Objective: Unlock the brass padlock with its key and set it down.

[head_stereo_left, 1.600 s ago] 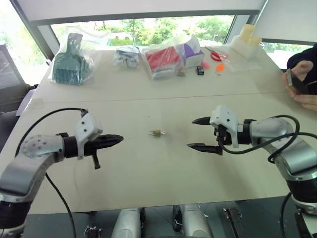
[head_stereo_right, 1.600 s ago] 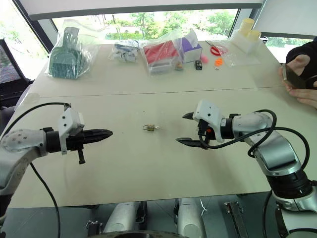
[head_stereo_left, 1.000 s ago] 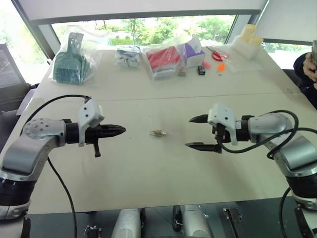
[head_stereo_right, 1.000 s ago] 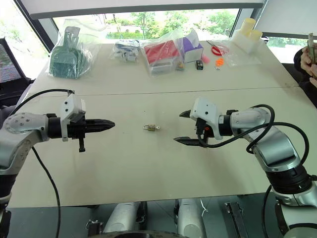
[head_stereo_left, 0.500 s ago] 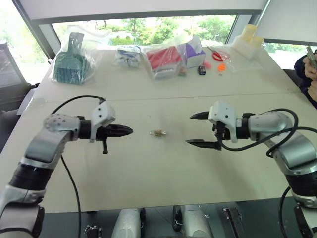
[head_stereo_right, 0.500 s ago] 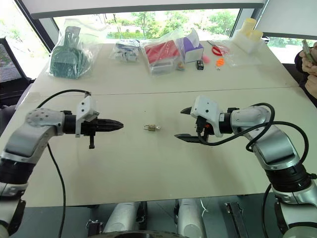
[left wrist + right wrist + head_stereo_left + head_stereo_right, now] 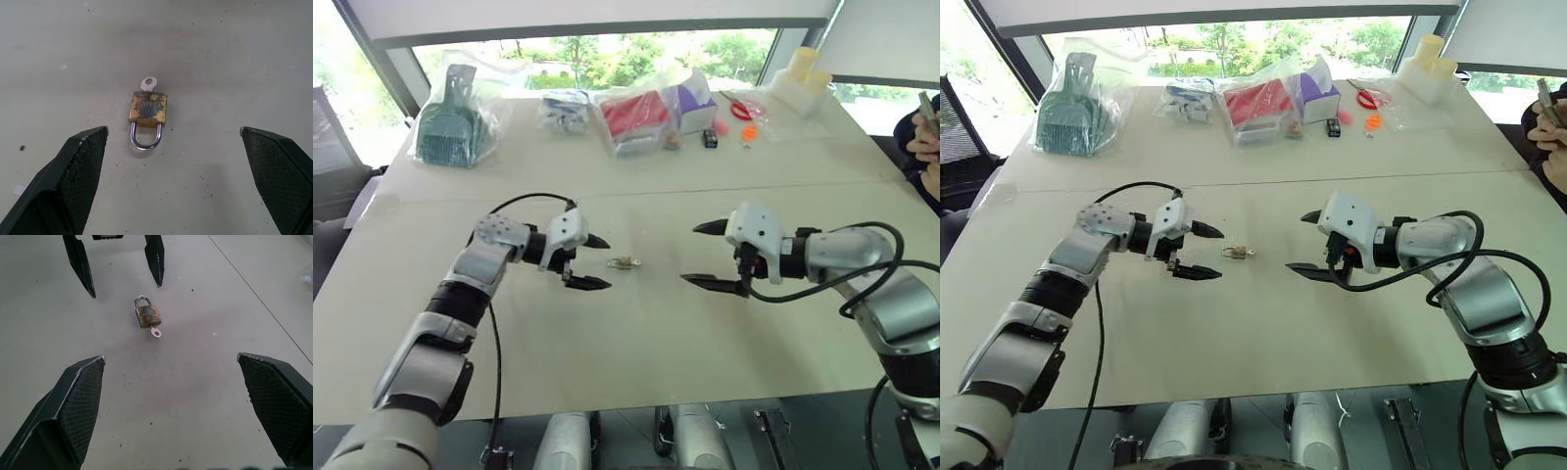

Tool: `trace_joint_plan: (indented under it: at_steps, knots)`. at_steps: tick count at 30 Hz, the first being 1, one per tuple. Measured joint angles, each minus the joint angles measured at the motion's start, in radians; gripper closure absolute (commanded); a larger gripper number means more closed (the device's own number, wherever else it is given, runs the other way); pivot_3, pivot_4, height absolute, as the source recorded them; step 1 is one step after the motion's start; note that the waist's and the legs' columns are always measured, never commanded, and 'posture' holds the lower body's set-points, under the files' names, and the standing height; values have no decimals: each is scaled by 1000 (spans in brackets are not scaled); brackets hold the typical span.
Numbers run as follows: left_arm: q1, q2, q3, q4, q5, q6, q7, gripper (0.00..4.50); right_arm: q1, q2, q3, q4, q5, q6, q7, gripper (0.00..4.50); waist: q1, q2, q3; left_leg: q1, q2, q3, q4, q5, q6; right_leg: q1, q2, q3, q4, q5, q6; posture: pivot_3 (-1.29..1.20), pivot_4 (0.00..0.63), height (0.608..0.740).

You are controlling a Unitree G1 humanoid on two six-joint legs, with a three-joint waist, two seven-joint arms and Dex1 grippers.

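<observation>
Small brass padlock [image 7: 148, 109] with thin silver shackle lies flat on the pale beige table [image 7: 636, 343], shackle closed, silver key [image 7: 147, 83] seated in its base; unlocking not begun. Left gripper [image 7: 586, 261] just beside it and right gripper [image 7: 705, 255] farther off, both wide open, empty. Bagged items line the far edge by the windows.

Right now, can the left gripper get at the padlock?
Probably yes. The left gripper is open and aimed at the brass padlock, which lies flat on bare table just ahead of the fingertips, with nothing between them.
</observation>
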Motion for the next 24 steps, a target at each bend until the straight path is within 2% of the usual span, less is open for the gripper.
trace_joint_plan:
  at_steps: [6,11,14,16,21,24]
  knots:
    - [-104,-95,1,244,67,-124,14,31,18,0,-15,-35,6,19,-31,0,1,0,0,-1,0,0,1,0,0,0,0,0,-1,0,0,0,150,740]
    - [-152,-136,9,355,97,-196,31,31,29,-1,-20,-55,8,31,-52,0,0,-1,0,0,0,0,0,0,0,0,0,0,0,0,0,0,150,740]
    - [-161,-150,15,387,109,-227,35,814,31,-1,-21,-62,8,35,-58,0,0,-1,0,0,0,0,1,0,0,0,0,0,0,0,0,0,150,740]
    - [-162,-153,23,402,112,-239,41,1797,32,-2,-23,-63,8,36,-63,0,0,-1,0,0,0,0,1,0,0,0,0,0,0,0,0,0,150,740]
    - [-164,-153,25,413,122,-269,39,3794,36,-3,-25,-63,6,33,-67,0,-1,-1,0,0,0,-1,1,0,0,0,0,0,0,0,0,0,150,740]
    - [-164,-151,35,414,128,-268,33,3785,36,-3,-6,-62,-24,-2,-70,0,-1,-1,0,0,0,-1,1,0,0,0,0,0,0,0,0,0,150,740]
